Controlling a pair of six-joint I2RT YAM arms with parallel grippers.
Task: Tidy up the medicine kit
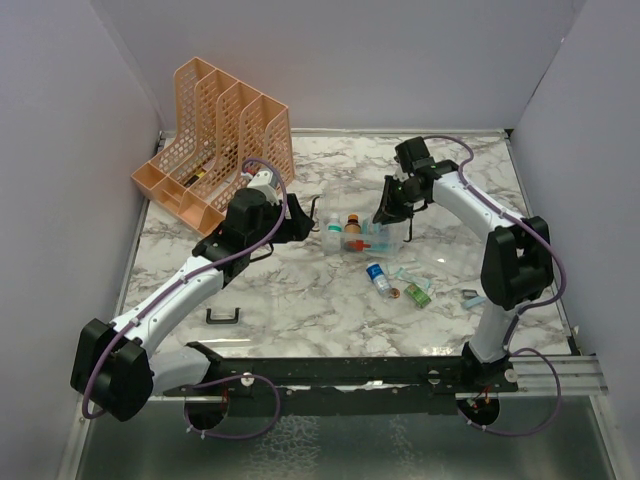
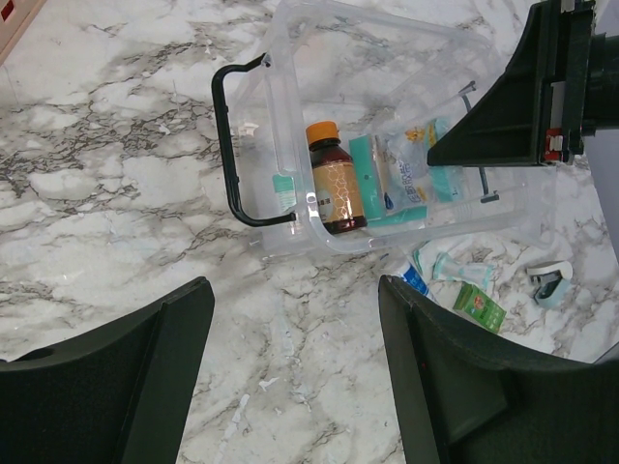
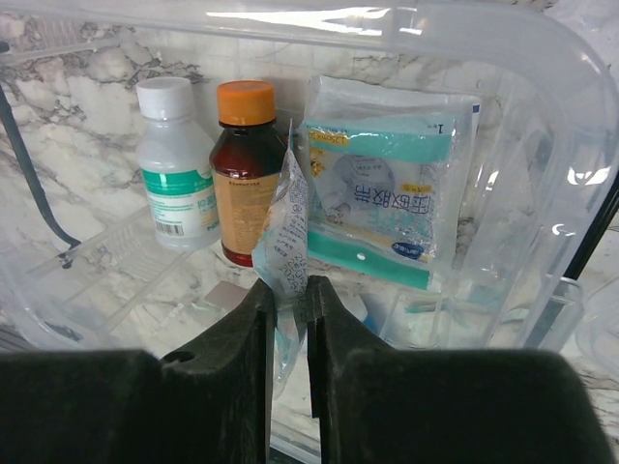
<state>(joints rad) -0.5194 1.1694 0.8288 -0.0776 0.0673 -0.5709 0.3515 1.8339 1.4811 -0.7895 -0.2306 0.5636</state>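
While left jaws gape, right jaws pinch sachet (image 3: 287,227).

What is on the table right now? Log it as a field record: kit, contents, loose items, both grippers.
kit: medicine kit, clear box, black handle
inside: white bottle, brown bottle with orange cap, flat sealed packet
right gripper: shut on thin clear sachet, at the kit
left gripper: open, empty, facing the kit's handle side
loose outside kit: small blue-and-white bottle, green box
behind: orange file rack
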